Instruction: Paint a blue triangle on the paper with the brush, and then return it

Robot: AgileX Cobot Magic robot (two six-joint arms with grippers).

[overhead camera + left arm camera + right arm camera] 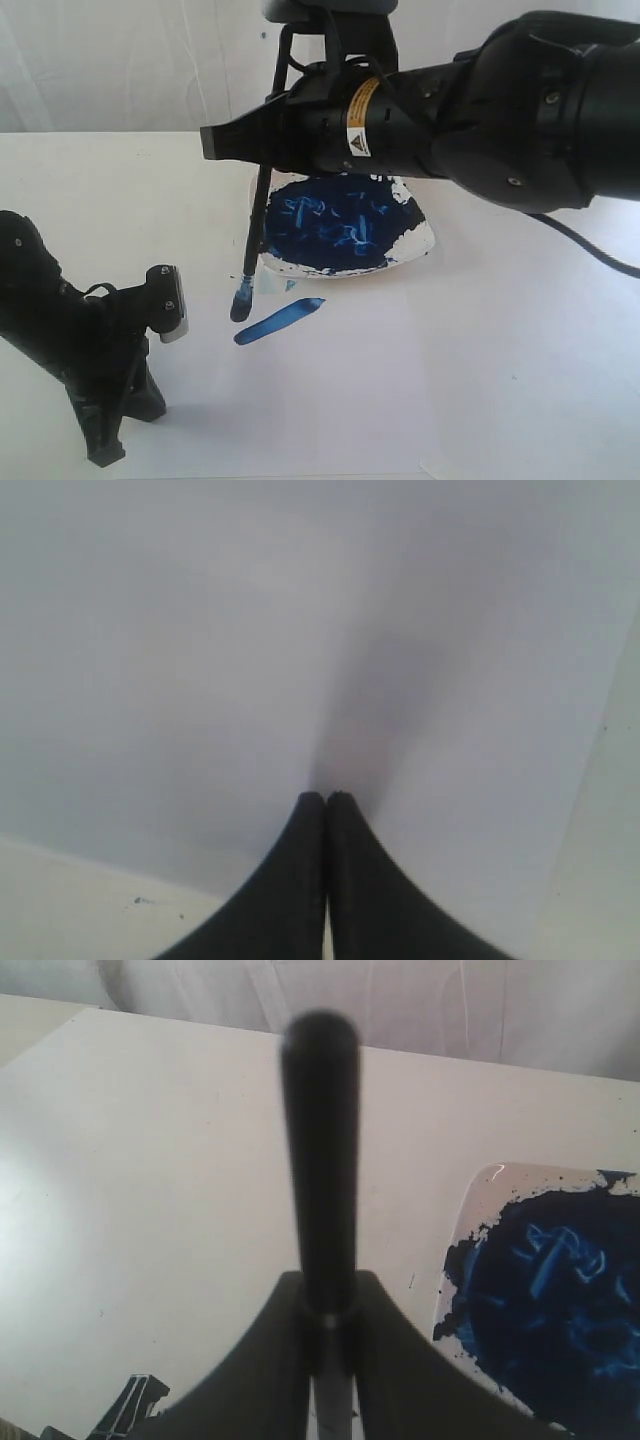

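Okay, right fingers (290,1360) are clenched on the brush (320,1140), gripping the black handle high up. In the exterior view the brush (255,225) hangs nearly upright, its blue-stained tip down by the paper (400,380); can't tell if it touches. One short blue stroke (280,320) lies on the paper, with the brush tip just beside it at its 10 o'clock. A white dish (420,235) of dark blue paint (330,225) sits at 12 o'clock of the stroke. Left fingers (300,860) are pressed together, holding nothing, tips down on the paper at the scene's 8 o'clock. The tabletop (100,170) is off-white.
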